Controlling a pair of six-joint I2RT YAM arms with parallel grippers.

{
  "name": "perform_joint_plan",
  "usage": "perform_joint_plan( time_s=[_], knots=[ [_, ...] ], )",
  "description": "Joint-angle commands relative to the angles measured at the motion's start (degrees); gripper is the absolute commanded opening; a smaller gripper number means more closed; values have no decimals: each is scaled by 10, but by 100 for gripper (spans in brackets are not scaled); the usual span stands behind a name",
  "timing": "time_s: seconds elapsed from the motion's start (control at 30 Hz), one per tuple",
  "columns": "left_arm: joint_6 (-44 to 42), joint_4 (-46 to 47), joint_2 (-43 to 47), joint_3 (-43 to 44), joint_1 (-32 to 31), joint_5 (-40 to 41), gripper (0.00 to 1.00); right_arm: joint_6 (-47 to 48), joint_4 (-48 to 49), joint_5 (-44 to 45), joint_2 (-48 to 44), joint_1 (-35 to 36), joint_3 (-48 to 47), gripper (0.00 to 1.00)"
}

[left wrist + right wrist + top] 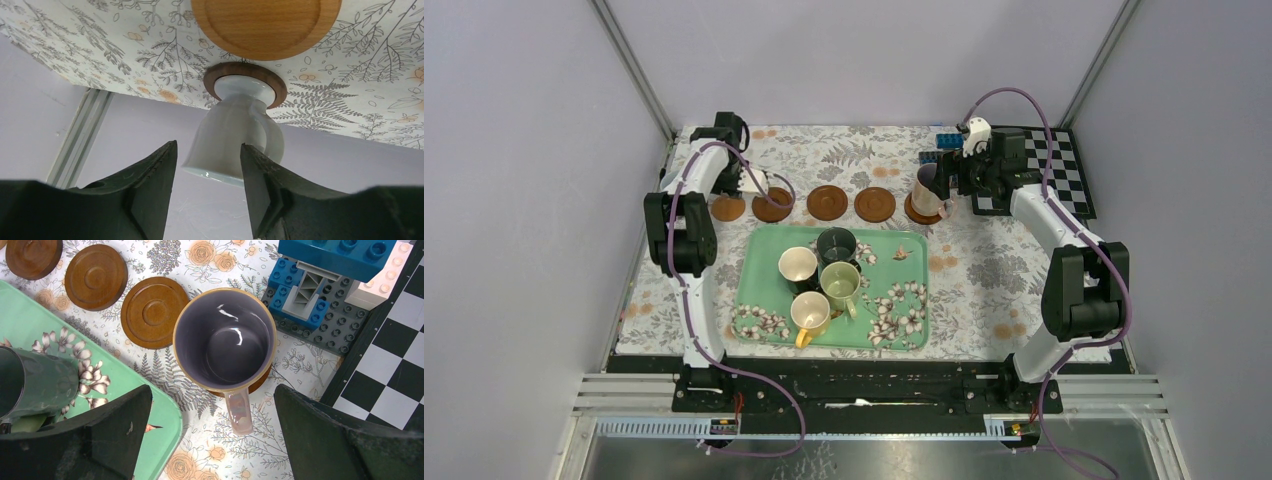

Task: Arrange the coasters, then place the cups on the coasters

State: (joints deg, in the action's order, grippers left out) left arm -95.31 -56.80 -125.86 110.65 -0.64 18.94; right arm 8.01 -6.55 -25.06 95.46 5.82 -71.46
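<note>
Pale cup [230, 135] stands on a dark coaster [274, 86], just beside a lighter coaster [265, 25]; the left gripper [208, 145] is partly open, a finger on each side of the cup, not visibly gripping it. Wide open and empty, the right gripper [212, 389] hangs over the purple-lined cup [225, 340], which sits on a brown coaster [261, 381]; four cups [797, 264] stand on the tray [879, 265].

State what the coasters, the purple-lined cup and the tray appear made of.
Coasters: likely wood, matte brown, turned rings visible. Purple-lined cup: probably glazed ceramic, sharp glossy highlights inside. Tray: smooth mint green with printed flowers, perhaps plastic or melamine; unclear.
</note>
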Motion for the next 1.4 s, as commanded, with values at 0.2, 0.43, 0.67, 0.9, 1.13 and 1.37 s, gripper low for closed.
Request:
perform_joint_plan(
  time_s=[0.2,0.43,0.67,0.9,1.13,1.37],
  knots=[
    [-20,2,23,-31,5,20,61,5,15,-12,-9,-2,-16,100],
    [-17,2,33,-37,3,17,65,7,15,-13,-11,-2,-14,100],
    [78,-36,43,39,-32,-47,80,11,13,-16,-14,-2,-20,100],
    [259,-75,81,110,-75,-159,99,22,-11,-20,-15,-2,-52,100],
    [484,-64,180,83,-74,-372,99,20,-22,-28,-36,-2,-58,100],
    [558,-39,319,-59,-76,-562,99,-15,-33,8,-67,-2,-38,100]
  ],
)
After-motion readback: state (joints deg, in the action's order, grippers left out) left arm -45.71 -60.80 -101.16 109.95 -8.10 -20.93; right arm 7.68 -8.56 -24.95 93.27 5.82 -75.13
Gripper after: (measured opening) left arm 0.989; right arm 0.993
